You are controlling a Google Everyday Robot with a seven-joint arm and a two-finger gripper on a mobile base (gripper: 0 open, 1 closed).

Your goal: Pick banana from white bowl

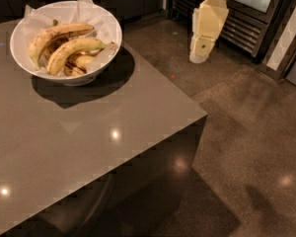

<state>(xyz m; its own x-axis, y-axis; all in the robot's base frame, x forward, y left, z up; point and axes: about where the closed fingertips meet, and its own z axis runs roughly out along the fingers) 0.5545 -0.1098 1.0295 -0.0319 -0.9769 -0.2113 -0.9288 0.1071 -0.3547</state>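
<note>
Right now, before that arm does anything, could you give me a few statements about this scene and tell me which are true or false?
1. The banana lies inside the white bowl. True.
2. The tool grips the banana. False: it hangs above the floor, to the right of the table, apart from the bowl.
3. The white bowl sits on the floor. False: it stands on the table.
4. The bowl also holds other bananas. True.

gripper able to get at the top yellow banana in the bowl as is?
Probably yes. The gripper hangs over the floor beyond the table edge, well apart from the white bowl. The banana lies on top of the other bananas, uncovered, with nothing between.
</note>
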